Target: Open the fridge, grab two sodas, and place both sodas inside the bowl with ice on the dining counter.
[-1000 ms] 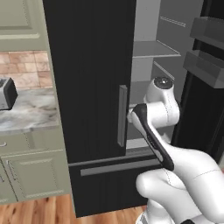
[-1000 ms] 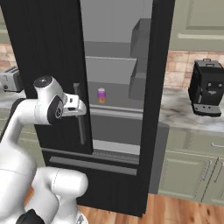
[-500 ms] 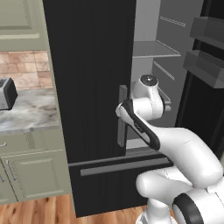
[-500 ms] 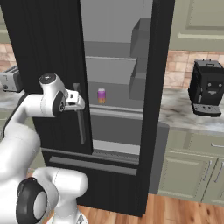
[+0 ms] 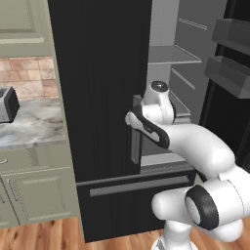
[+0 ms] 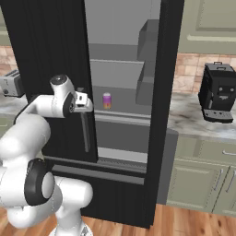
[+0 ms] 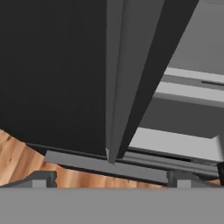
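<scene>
Toaster (image 5: 6,104) sits far left on the wall worktop (image 5: 29,128), not part of the job. Next right, fridge (image 5: 97,97): left door shut, black, long grey vertical handle (image 5: 135,129) at its right edge. Right door (image 6: 161,110) already swung open, grey shelves showing. End effector (image 7: 109,177) hangs just beside the left door's handle, jaws spread wide, nothing held; in hand view the handle runs down btwn the fingertips (image 7: 41,178), contact can't be told.

Pink soda (image 6: 107,101) stands upright on a mid shelf (image 6: 122,115), just inside, near the open edge of the left door. Second can: can't tell where.

Handling, as judgement: can is rigid, light, smooth metal, prob. slippery and easy to tip if nudged. Best hold is across the mid body, jaws level, approaching through the open right side. The door is stiff and heavy, so pull at mid handle if it needs opening too.

Coffee machine (image 6: 219,99) stands far right on the worktop.
</scene>
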You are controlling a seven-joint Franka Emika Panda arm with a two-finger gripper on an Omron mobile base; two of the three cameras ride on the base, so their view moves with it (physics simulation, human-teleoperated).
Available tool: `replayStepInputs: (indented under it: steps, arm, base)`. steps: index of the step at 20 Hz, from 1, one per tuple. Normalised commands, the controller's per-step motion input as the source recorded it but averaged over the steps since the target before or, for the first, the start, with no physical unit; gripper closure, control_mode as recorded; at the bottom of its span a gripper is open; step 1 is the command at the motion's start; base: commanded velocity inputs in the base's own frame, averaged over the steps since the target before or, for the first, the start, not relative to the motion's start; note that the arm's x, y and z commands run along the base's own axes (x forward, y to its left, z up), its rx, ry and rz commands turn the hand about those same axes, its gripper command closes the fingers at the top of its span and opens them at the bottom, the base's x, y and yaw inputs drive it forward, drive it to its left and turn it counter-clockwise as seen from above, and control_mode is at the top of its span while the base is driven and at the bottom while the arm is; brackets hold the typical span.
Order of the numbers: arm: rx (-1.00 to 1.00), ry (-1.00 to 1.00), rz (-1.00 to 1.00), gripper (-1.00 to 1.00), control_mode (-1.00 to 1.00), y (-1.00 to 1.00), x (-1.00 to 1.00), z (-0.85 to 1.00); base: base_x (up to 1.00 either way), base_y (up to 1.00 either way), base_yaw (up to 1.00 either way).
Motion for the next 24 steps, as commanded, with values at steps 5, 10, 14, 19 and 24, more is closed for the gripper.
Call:
replayStepInputs:
  steps: [5, 10, 14, 19, 24]
  arm:
    - [0.0, 0.0, -0.02, -1.0, -1.0, 0.0, 0.47, -0.15]
    - [0.0, 0.0, -0.01, -1.0, -1.0, 0.0, 0.41, -0.21]
    - [0.0, 0.0, -0.01, -1.0, -1.0, 0.0, 0.35, -0.27]
    - [0.03, -0.02, 0.0, -1.0, -1.0, 0.0, 0.36, -0.19]
    - [0.02, -0.04, -0.01, -1.0, -1.0, 0.0, 0.37, -0.21]
  base:
    - [0.0, 0.0, 0.0]
    - [0.0, 0.0, 0.0]
    - [0.0, 0.0, 0.0]
    - [0.0, 0.0, 0.0]
    - [0.0, 0.0, 0.0]
